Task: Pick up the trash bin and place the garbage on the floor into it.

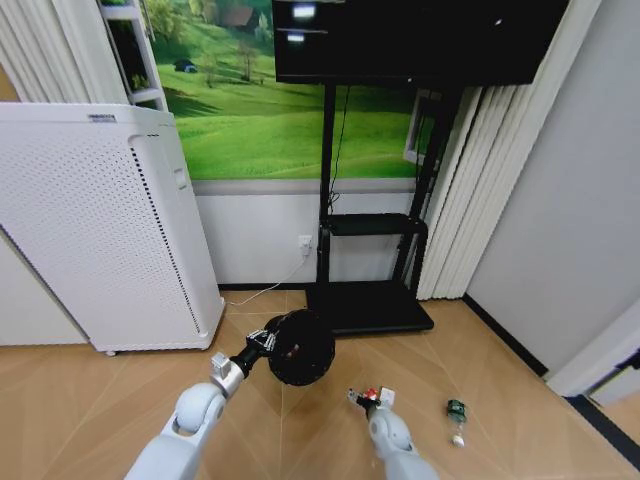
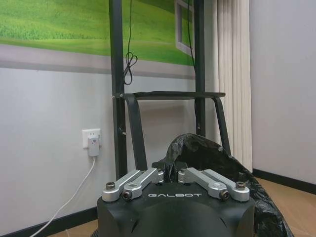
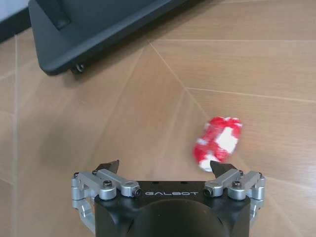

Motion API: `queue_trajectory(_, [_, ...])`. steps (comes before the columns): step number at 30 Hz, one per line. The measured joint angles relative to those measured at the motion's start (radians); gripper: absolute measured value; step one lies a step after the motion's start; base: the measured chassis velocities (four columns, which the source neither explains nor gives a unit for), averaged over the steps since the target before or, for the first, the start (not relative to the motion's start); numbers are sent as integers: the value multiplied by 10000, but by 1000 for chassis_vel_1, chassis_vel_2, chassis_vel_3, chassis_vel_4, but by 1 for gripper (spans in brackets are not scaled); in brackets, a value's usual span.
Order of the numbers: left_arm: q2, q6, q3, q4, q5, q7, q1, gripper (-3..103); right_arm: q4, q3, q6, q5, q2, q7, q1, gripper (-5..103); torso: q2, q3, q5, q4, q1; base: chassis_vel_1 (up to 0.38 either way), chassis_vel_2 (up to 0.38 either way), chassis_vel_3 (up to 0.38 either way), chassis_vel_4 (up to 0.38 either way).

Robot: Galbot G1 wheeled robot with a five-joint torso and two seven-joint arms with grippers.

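1. My left gripper (image 1: 262,341) is clamped on the rim of the trash bin (image 1: 300,348), holding it off the floor (image 1: 500,400) in front of the TV stand's base (image 1: 370,305); the left wrist view shows its black liner (image 2: 207,153) pinched between the fingers.
2. My right gripper (image 3: 165,167) hangs low over the floor, fingers spread apart, with a red-and-white scrap (image 3: 218,142) just beside one fingertip.
3. The green bottle (image 1: 456,412) lies on the floor to the right, well apart from the bin.
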Motion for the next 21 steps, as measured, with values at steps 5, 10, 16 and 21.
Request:
queue_trajectory(5, [-40, 8, -4, -64, 2, -13, 38, 7, -859, -14, 269, -58, 338, 476, 610, 100, 0, 1, 0, -1, 0, 0, 0, 0, 0])
queue_trajectory(10, [-54, 20, -101, -209, 0, -18, 151, 7, -1761, 27, 530, -441, 648, 940, 1101, 100, 0, 1, 1, 0, 0, 0, 0, 0, 0])
queue_trajectory(16, [-81, 49, -187, -365, -4, -25, 276, 7, -2508, 92, 888, -879, 770, 998, 1369, 100, 0, 1, 2, -1, 1, 0, 0, 0, 0])
queue_trajectory(21, [-73, 83, -238, -468, -10, -30, 374, 7, -3032, 196, 1150, -1140, 825, 919, 1523, 100, 0, 1, 2, -2, 0, 0, 0, 0, 0])
